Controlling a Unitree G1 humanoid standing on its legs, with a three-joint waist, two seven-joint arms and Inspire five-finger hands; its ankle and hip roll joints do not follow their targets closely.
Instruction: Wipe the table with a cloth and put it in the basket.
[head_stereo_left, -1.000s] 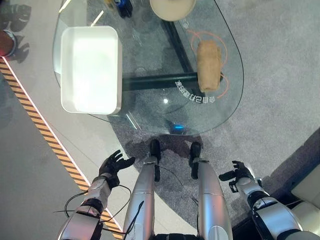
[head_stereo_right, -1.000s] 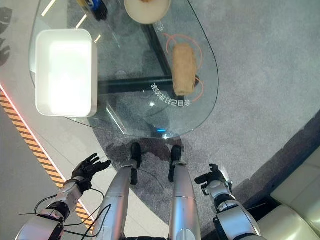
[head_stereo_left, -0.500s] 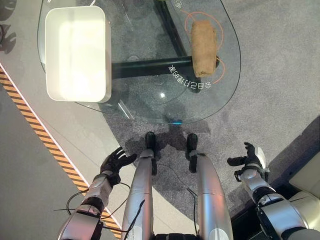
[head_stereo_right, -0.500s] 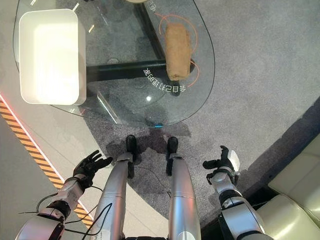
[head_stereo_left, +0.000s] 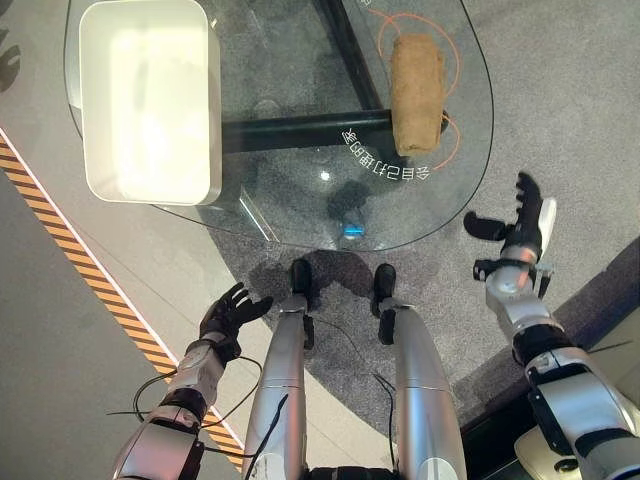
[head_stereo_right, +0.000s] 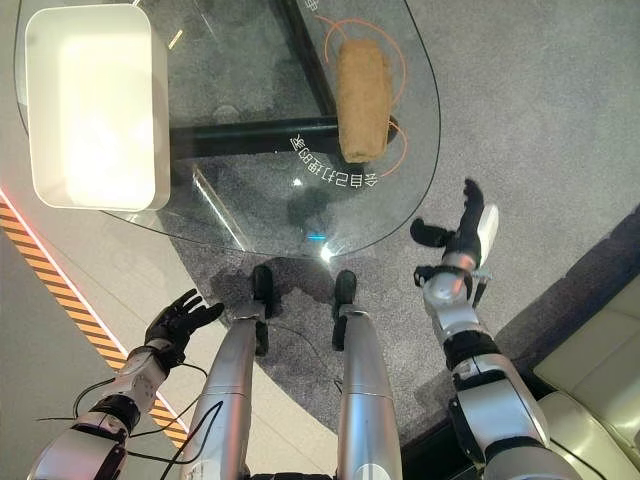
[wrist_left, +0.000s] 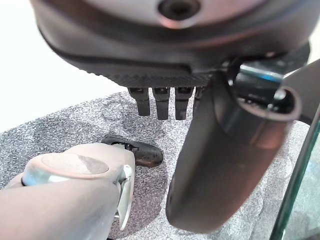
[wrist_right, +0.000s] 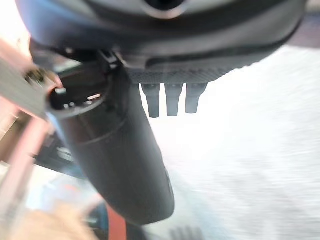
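Beside the glass table (head_stereo_left: 440, 215), right hand (head_stereo_left: 522, 225) has risen, fingers spread, empty.

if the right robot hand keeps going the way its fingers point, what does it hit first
Probably nothing: the right robot hand points up the view along the carpet, just outside the glass table's edge. The cloth lies off that line, though depth is unclear.

L hand (head_stereo_left: 232, 311) low, fingers spread; R hand (head_stereo_left: 522, 226) raised, apparently open-fingered.
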